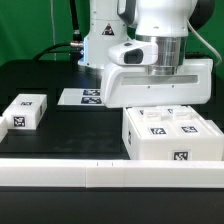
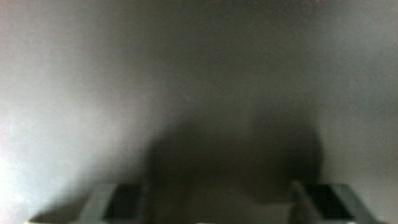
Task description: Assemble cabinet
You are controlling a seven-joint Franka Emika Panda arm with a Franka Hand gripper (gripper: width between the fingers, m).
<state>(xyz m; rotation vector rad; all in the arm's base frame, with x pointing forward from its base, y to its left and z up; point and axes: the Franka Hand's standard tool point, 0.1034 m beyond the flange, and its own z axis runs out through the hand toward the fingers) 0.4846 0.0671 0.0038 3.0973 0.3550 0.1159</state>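
Note:
The cabinet (image 1: 175,135) is a thick white box with black-and-white tags on its top and front, standing at the exterior view's right near the front edge. My gripper (image 1: 152,103) hangs just behind and above the cabinet's far left corner, and its fingertips are hidden behind the box. In the wrist view the gripper (image 2: 217,205) has its two fingers (image 2: 121,203) far apart with nothing between them. They are close over a blurred pale surface with a dark shadow.
A small white tagged block (image 1: 25,112) lies at the exterior view's left. The marker board (image 1: 83,97) lies flat behind the middle, by the arm's base. A white rail (image 1: 110,175) runs along the table's front edge.

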